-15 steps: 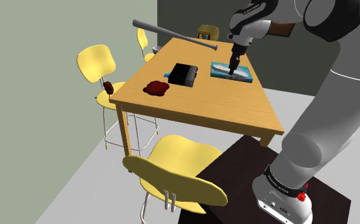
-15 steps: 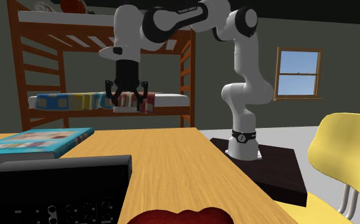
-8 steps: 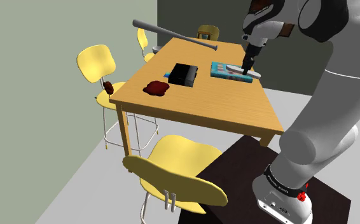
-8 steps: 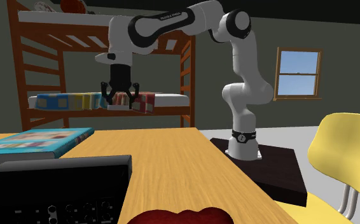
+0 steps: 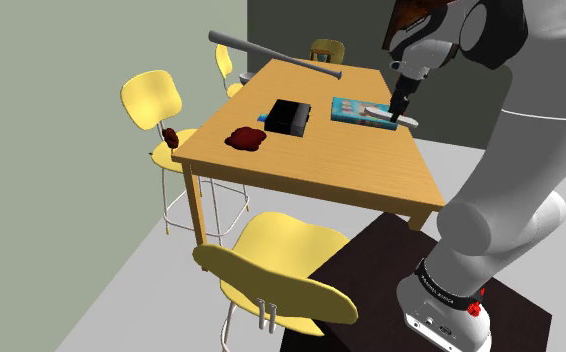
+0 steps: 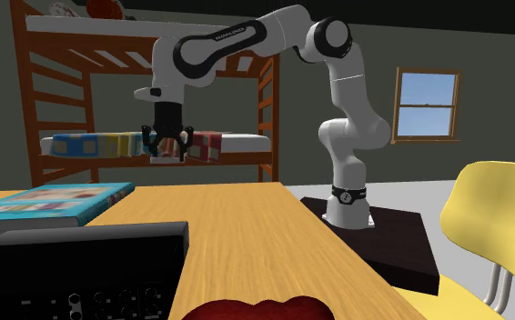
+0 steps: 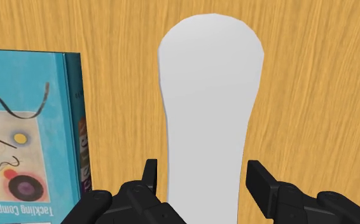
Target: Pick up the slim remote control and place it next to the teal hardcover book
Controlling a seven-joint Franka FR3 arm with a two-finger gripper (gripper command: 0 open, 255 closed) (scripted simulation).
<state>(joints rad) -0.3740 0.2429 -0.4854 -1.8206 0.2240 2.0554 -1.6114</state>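
Here, the black gripper (image 7: 205, 177) clasps one end of the pale, slim remote (image 7: 207, 95) and holds it in the air above the wooden table (image 7: 312, 76), just beside the spine of the teal book (image 7: 26, 127). The pick-up looks done and the placing step is in hand. The next move calls for a straight descent until the remote lies flat on bare wood alongside the book, not on its cover, then letting go.

Wooden table (image 5: 316, 165) with teal book (image 5: 346, 107), black box (image 5: 289, 116), dark red lump (image 5: 246, 138), grey bat (image 5: 271, 53) at far end.
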